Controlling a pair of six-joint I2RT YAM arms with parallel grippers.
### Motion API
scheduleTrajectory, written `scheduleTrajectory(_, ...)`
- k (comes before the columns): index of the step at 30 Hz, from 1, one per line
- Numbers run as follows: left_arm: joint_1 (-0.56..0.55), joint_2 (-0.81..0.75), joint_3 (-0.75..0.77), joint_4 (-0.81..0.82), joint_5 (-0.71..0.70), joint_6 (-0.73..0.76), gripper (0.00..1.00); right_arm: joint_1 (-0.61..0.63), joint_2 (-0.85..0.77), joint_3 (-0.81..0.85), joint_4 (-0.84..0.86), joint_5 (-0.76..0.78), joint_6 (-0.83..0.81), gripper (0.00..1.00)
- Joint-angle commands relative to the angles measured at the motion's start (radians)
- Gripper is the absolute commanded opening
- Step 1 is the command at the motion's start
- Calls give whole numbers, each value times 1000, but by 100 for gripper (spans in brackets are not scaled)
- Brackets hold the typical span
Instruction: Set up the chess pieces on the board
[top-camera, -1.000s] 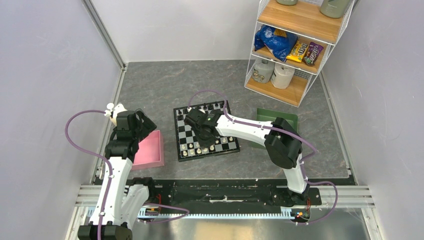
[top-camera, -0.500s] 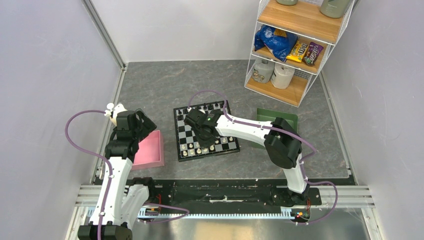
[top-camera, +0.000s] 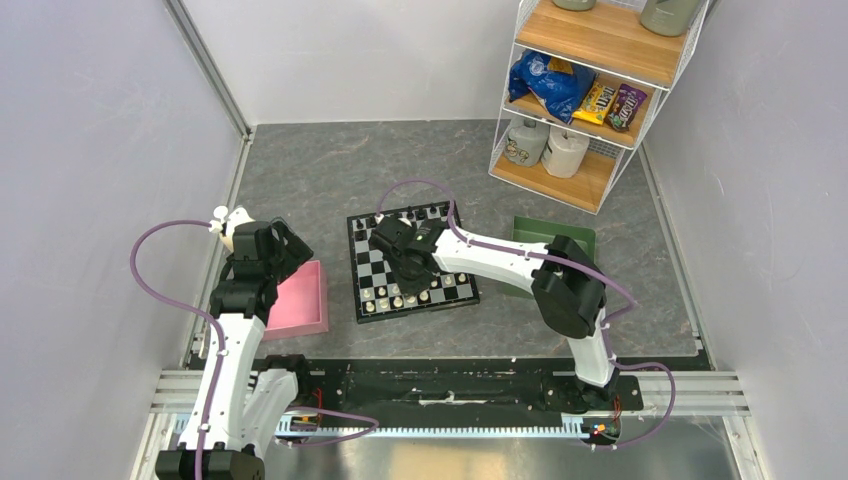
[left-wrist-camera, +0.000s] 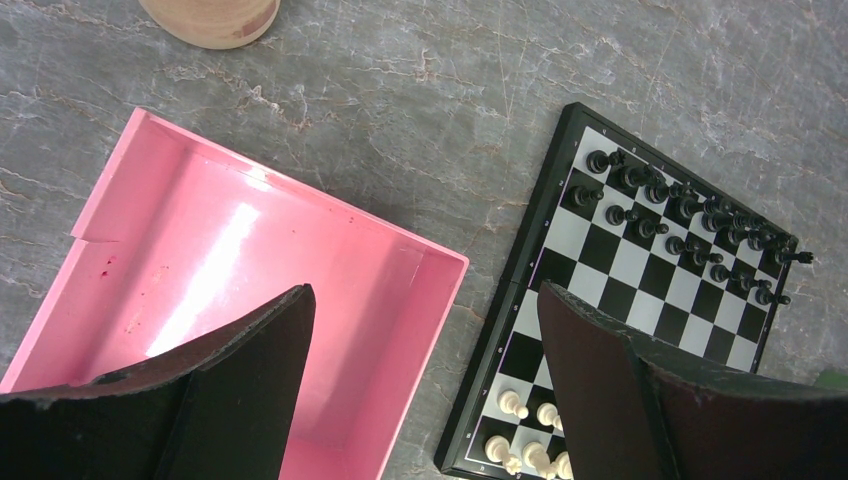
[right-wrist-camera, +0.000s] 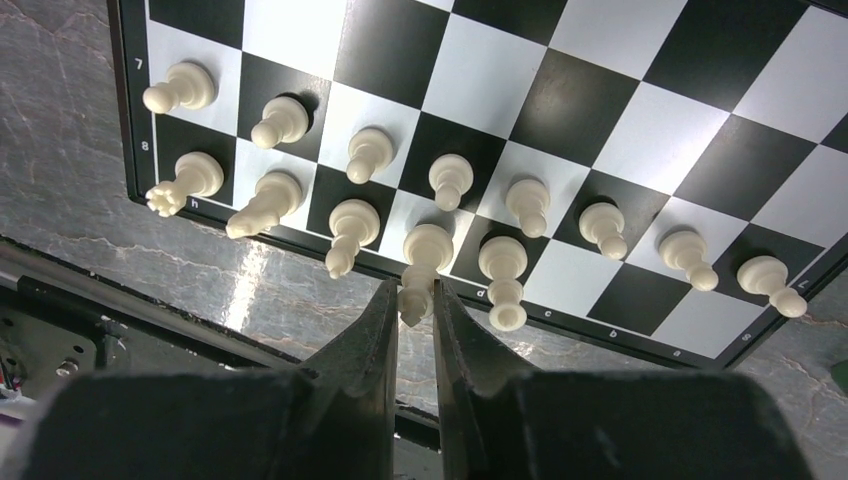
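The board (top-camera: 372, 262) lies at the table's middle, with black pieces (left-wrist-camera: 690, 225) in its far two rows and cream-white pieces (right-wrist-camera: 520, 205) in its near two rows. My right gripper (right-wrist-camera: 415, 300) hangs over the board's near edge (top-camera: 408, 268). Its jaws are closed on the top of a tall white piece (right-wrist-camera: 427, 248) that stands on a back-row square. My left gripper (left-wrist-camera: 425, 295) is open and empty, held above the pink tray (left-wrist-camera: 250, 260) left of the board (left-wrist-camera: 640, 270).
The pink tray (top-camera: 300, 300) sits just left of the board. A green tray (top-camera: 555, 240) lies to the right, partly under the right arm. A wire shelf with snacks (top-camera: 585, 90) stands at the back right. A round wooden object (left-wrist-camera: 212, 15) is beyond the pink tray.
The right arm has stayed in place over the near rows of the board. The left arm has not moved.
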Motion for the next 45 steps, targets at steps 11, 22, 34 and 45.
scheduleTrajectory(11,4,-2,-1,37,21,20,89,6,-48,-6,0,-5,5,11)
scheduleTrajectory(22,4,5,0,38,26,21,89,6,-18,-20,28,-9,15,13)
scheduleTrajectory(34,4,3,0,37,19,20,89,6,-11,-41,51,-27,19,15)
scheduleTrajectory(45,3,9,0,37,18,20,89,6,-19,-47,51,-12,20,26)
